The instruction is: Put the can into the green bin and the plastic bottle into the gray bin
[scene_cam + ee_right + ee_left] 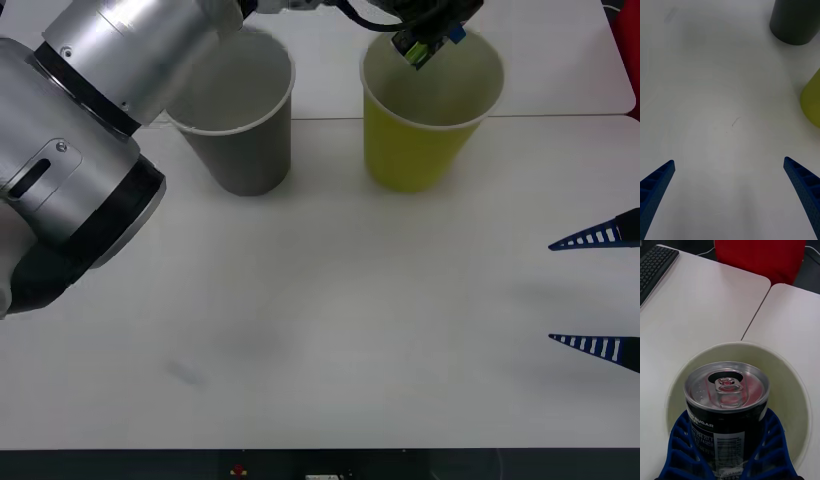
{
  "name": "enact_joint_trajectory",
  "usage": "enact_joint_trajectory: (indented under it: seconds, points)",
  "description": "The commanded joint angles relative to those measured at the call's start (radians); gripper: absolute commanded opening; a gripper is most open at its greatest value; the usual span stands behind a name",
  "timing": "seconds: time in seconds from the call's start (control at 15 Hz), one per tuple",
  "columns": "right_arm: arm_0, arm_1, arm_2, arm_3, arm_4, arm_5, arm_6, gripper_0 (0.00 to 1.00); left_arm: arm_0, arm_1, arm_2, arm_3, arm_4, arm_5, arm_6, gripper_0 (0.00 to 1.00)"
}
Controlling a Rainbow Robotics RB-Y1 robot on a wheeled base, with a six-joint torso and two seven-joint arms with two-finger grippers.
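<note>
Two big paper-cup-shaped bins stand side by side at the far part of the white table point(330, 300): the gray bin point(245, 150) on the left and the green bin point(415, 145) just to its right, apart from each other, both upright with white rims and pale insides. Both look light and thin-walled, so I judge a knock from an arm could tip or shove them. The left arm reaches across over the gray bin, and the left gripper point(728, 461) hangs above the mouth of the green bin, its blue ribbed fingers point(681, 450) wrapped around the sides of the can point(727, 405) and clamped on it. The can is held over the bin's opening, tilted as the front view shows it, pull-tab top free above the fingers. It is small, rigid and smooth metal, probably light; its slick label could slip in a loose hold, so mid-body across the round wall, as now, seems the sound place to grip. Its dark label reads "SUGAR" in white, with fine print below too small to read. The right gripper point(600, 290) waits at the near right of the table, fingers spread wide with nothing between them. I see no plastic bottle on the table.
</note>
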Motion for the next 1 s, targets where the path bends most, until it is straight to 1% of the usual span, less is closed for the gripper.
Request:
enact_joint_trajectory:
  seconds: [0.07, 0.13, 0.2, 0.27, 0.33, 0.47, 0.6, 0.73, 0.8, 1.0]
  points:
    - [0.0, 0.0, 0.0, 0.0, 0.0, 0.0, 0.0, 1.0, -0.004, -0.003, -0.045, 0.02, 0.006, 0.049, 0.0, 0.0]
    - [0.0, 0.0, 0.0, 0.0, 0.0, 0.0, 0.0, 1.0, -0.004, -0.003, -0.045, 0.02, 0.006, 0.047, 0.0, 0.0]
    - [0.0, 0.0, 0.0, 0.0, 0.0, 0.0, 0.0, 1.0, -0.004, -0.003, -0.045, 0.02, 0.012, 0.047, 0.0, 0.09]
    - [0.0, 0.0, 0.0, 0.0, 0.0, 0.0, 0.0, 1.0, -0.004, -0.004, -0.045, 0.02, 0.015, 0.049, 0.0, 0.43]
    - [0.0, 0.0, 0.0, 0.0, 0.0, 0.0, 0.0, 1.0, -0.004, -0.004, -0.045, 0.02, 0.023, 0.049, -0.012, 1.0]
    - [0.0, 0.0, 0.0, 0.0, 0.0, 0.0, 0.0, 1.0, -0.004, -0.004, -0.045, 0.02, 0.036, 0.047, -0.046, 1.0]
    - [0.0, 0.0, 0.0, 0.0, 0.0, 0.0, 0.0, 1.0, -0.002, -0.001, -0.045, 0.009, 0.052, 0.047, -0.046, 1.0]
    - [0.0, 0.0, 0.0, 0.0, 0.0, 0.0, 0.0, 1.0, -0.001, 0.02, -0.037, -0.021, 0.075, 0.027, -0.057, 1.0]
    - [0.0, 0.0, 0.0, 0.0, 0.0, 0.0, 0.0, 1.0, 0.001, 0.038, -0.019, -0.037, 0.113, -0.005, -0.069, 1.0]
    - [0.0, 0.0, 0.0, 0.0, 0.0, 0.0, 0.0, 1.0, 0.001, 0.121, 0.026, -0.074, 0.242, -0.091, -0.169, 1.0]
